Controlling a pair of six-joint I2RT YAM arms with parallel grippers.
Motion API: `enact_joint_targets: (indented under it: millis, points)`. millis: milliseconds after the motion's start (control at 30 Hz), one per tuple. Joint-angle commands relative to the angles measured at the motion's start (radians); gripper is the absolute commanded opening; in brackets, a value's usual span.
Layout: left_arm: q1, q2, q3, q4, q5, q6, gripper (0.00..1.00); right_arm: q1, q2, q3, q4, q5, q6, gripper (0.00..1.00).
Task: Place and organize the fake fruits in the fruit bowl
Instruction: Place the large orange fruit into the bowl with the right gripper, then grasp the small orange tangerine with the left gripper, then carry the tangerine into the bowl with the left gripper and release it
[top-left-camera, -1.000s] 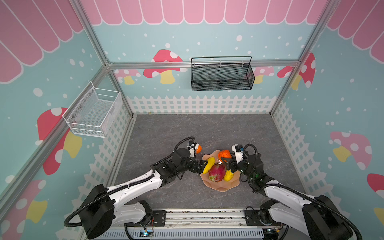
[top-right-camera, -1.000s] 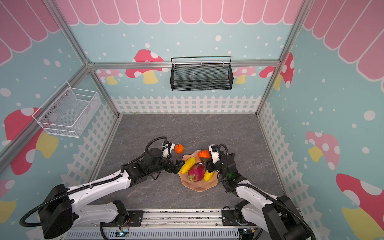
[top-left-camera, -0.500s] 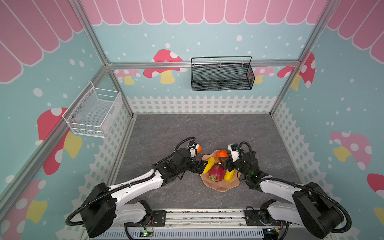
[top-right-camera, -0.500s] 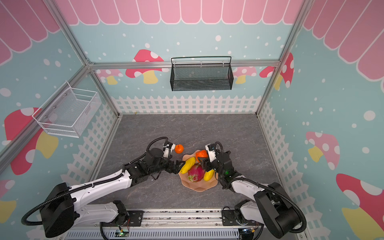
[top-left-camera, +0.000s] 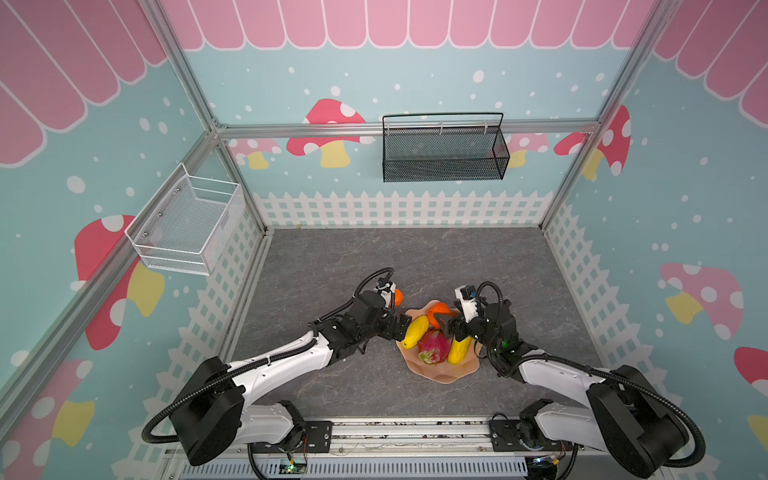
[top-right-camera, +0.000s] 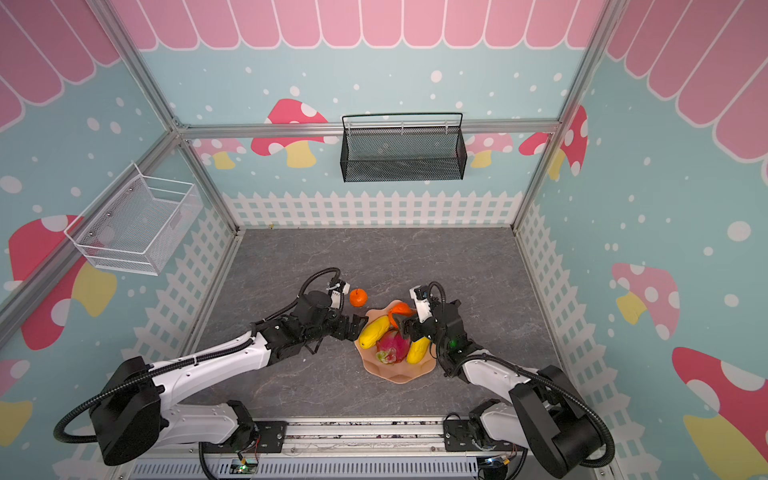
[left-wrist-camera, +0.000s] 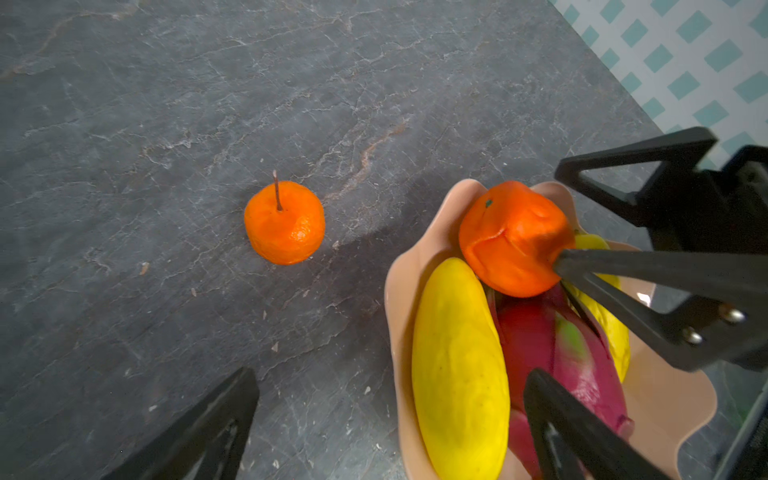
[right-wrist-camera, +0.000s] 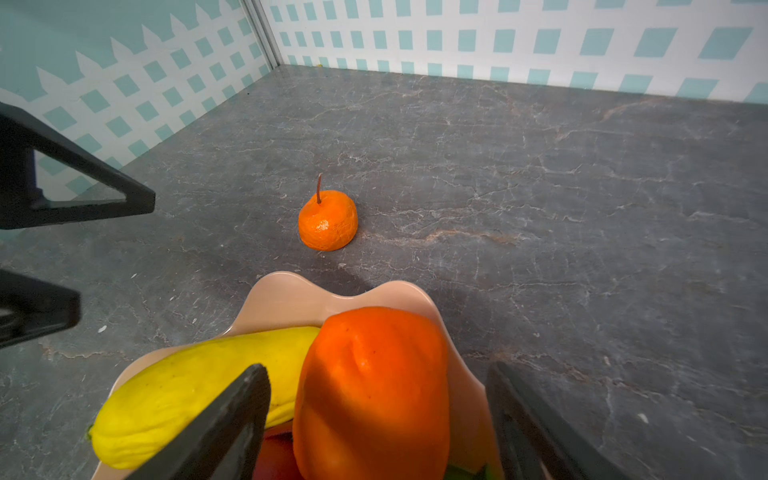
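The peach-pink fruit bowl sits near the front middle of the grey floor. It holds a yellow mango, a magenta dragon fruit, a second yellow mango and a dented orange on top at the far rim. My right gripper is open around that orange, with gaps on both sides in the right wrist view. My left gripper is open, straddling the bowl's left rim and the first mango. Another orange lies on the floor.
A black mesh basket hangs on the back wall and a white wire basket on the left wall. White fence panels border the grey floor. Both arms crowd the bowl from either side.
My right gripper has opened, letting go of the orange, which now rests on the fruits in the bowl. The left arm has moved a little.
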Motion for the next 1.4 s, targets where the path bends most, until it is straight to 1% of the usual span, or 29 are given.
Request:
enact_joint_targets:
  millis: [0, 67, 167, 200, 267, 300, 333, 400, 633, 733, 867, 1033, 1167, 1267, 1367]
  points:
    - [0.027, 0.047, 0.053, -0.007, -0.051, 0.011, 0.99, 0.008, -0.087, 0.027, -0.051, 0.022, -0.019, 0.87]
    - [0.045, 0.093, 0.084, -0.007, -0.070, 0.009, 0.98, 0.010, -0.150, 0.034, -0.092, 0.024, -0.014, 0.87]
    - [0.066, 0.174, 0.136, -0.002, -0.068, 0.006, 0.96, 0.017, -0.239, 0.058, -0.196, 0.014, -0.005, 0.89]
    - [0.069, 0.200, 0.153, 0.000, -0.065, 0.007, 0.95, 0.022, -0.263, 0.070, -0.245, 0.000, -0.003, 0.90]
    - [0.078, 0.254, 0.185, -0.006, -0.074, -0.002, 0.93, 0.044, -0.296, 0.087, -0.330, -0.009, 0.008, 0.98]
    - [0.085, 0.283, 0.205, -0.011, -0.077, -0.009, 0.93, 0.060, -0.306, 0.095, -0.381, -0.008, 0.015, 0.99]
    - [0.093, 0.307, 0.219, -0.011, -0.073, -0.013, 0.93, 0.075, -0.314, 0.100, -0.416, -0.010, 0.021, 0.97]
    - [0.106, 0.361, 0.252, -0.003, -0.053, -0.020, 0.91, 0.112, -0.329, 0.102, -0.479, -0.006, 0.043, 0.97]
    - [0.121, 0.510, 0.346, -0.017, -0.058, -0.047, 0.88, 0.227, -0.382, 0.074, -0.542, -0.002, 0.133, 0.97]
    - [0.121, 0.549, 0.370, -0.016, -0.065, -0.052, 0.87, 0.249, -0.403, 0.054, -0.548, 0.008, 0.146, 0.97]
    - [0.122, 0.588, 0.408, -0.053, -0.096, -0.070, 0.84, 0.251, -0.433, 0.041, -0.561, 0.013, 0.147, 0.97]
    - [0.124, 0.610, 0.418, -0.063, -0.115, -0.078, 0.78, 0.252, -0.459, 0.045, -0.586, 0.014, 0.144, 0.97]
    - [0.129, 0.608, 0.411, -0.056, -0.110, -0.074, 0.68, 0.252, -0.456, 0.045, -0.609, 0.023, 0.147, 0.97]
    - [0.129, 0.572, 0.387, -0.040, -0.101, -0.071, 0.57, 0.252, -0.463, 0.039, -0.625, 0.024, 0.161, 0.97]
    - [0.130, 0.514, 0.355, -0.040, -0.101, -0.059, 0.55, 0.252, -0.497, 0.025, -0.637, 0.017, 0.186, 0.97]
